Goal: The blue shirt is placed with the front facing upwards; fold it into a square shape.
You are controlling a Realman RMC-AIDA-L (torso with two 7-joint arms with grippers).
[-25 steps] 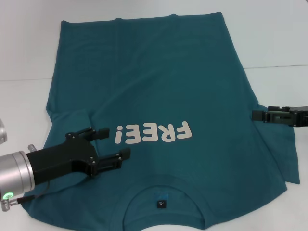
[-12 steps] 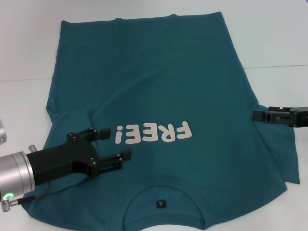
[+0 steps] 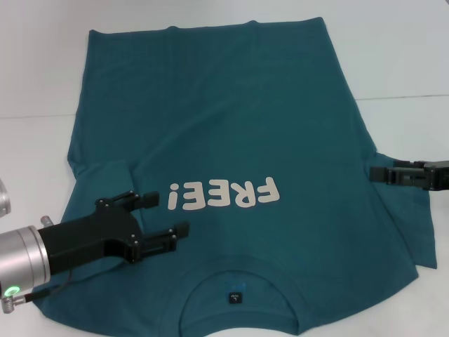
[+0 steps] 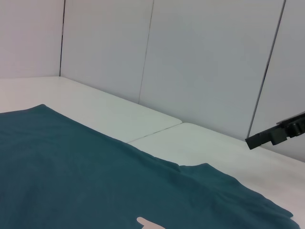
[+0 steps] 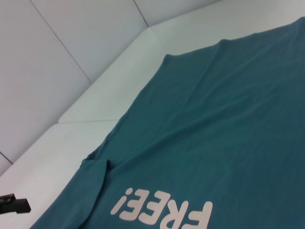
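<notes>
The blue shirt (image 3: 231,126) lies spread on the white table (image 3: 393,49), front up. Its off-white "FREE!" print (image 3: 224,195) reads upside down from my head, and the neck with its dark label (image 3: 235,298) is nearest me. The shirt's sleeve on my left (image 3: 105,175) is folded in over the body. My left gripper (image 3: 172,213) is open over the chest, just beside the "!", with nothing between its fingers. My right gripper (image 3: 377,174) is at the shirt's right edge, by the other sleeve (image 3: 414,232). It also shows in the left wrist view, right gripper (image 4: 274,136).
Bare white table (image 3: 28,140) surrounds the shirt on the left, right and far sides. A seam in the table (image 3: 407,97) runs across behind the right sleeve. Pale wall panels (image 4: 205,62) stand beyond the table.
My left gripper has drawn back slightly toward me and stayed open. My right gripper has shifted a little toward me and outward along the shirt's edge. The shirt has not moved.
</notes>
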